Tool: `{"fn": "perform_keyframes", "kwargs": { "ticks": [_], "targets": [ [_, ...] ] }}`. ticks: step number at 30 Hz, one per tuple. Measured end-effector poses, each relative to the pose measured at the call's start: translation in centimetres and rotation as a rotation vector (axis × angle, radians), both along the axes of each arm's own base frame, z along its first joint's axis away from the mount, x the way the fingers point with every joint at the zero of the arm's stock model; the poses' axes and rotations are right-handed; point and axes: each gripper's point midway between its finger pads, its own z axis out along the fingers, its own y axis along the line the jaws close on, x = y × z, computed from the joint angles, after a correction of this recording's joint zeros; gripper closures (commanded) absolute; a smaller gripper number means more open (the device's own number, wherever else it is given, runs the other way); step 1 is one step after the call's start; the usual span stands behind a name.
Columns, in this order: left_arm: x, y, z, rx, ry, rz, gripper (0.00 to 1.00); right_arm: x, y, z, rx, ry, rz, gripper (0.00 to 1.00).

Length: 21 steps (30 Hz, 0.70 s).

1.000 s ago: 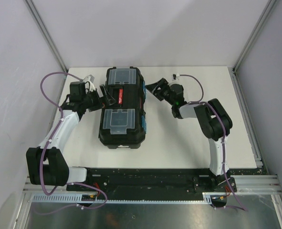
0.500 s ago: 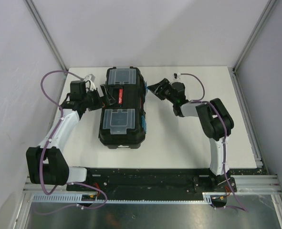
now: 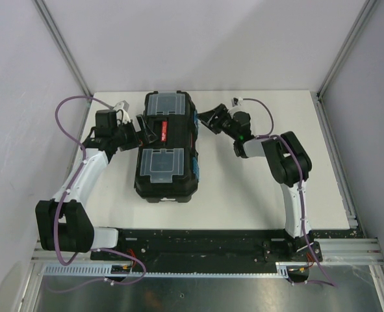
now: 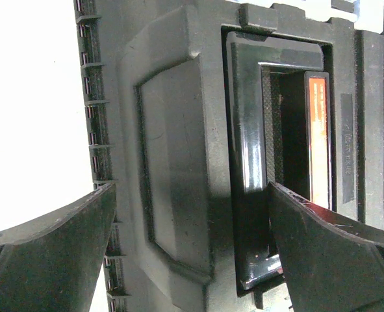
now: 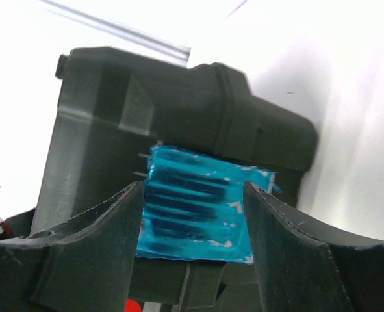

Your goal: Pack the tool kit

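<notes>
The tool kit lies shut on the white table, a black toolbox with two clear lid compartments and a red-marked handle. My left gripper hovers at its left side, open wide. In the left wrist view its fingers straddle the lid's left part and the handle, holding nothing. My right gripper is at the box's right side. In the right wrist view its open fingers stand on either side of a blue latch. No screwdrivers are in view.
A second blue latch sits nearer on the box's right side. Grey walls and aluminium posts close in the table. Purple cables loop off both arms. A metal rail runs along the right edge.
My right wrist has shifted slightly left and turned beside the toolbox's right side. The left arm and the toolbox have not moved.
</notes>
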Motion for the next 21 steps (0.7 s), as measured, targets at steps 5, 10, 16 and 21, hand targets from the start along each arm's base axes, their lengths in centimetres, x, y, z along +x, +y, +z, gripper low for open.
{"fn": "perform_keyframes", "kwargs": {
  "ticks": [5, 10, 16, 21],
  "targets": [
    [0.0, 0.0, 0.0, 0.0, 0.0, -0.001, 0.01, -0.9, 1.8, 0.3, 0.053, -0.034, 0.068, 0.23],
    [0.0, 0.0, 0.0, -0.001, 0.001, -0.001, 0.0, -0.9, 1.9, -0.5, 0.151, -0.014, 0.08, 0.2],
    [0.0, 0.0, 0.0, -0.001, 0.001, -0.001, 0.01, -0.8, 1.9, -0.6, 0.209, -0.012, 0.076, 0.16],
    [0.0, 0.0, 0.0, -0.002, 0.001, -0.001, 0.0, -0.8, 1.9, -0.8, 0.213, -0.005, 0.074, 0.06]
  ]
}}
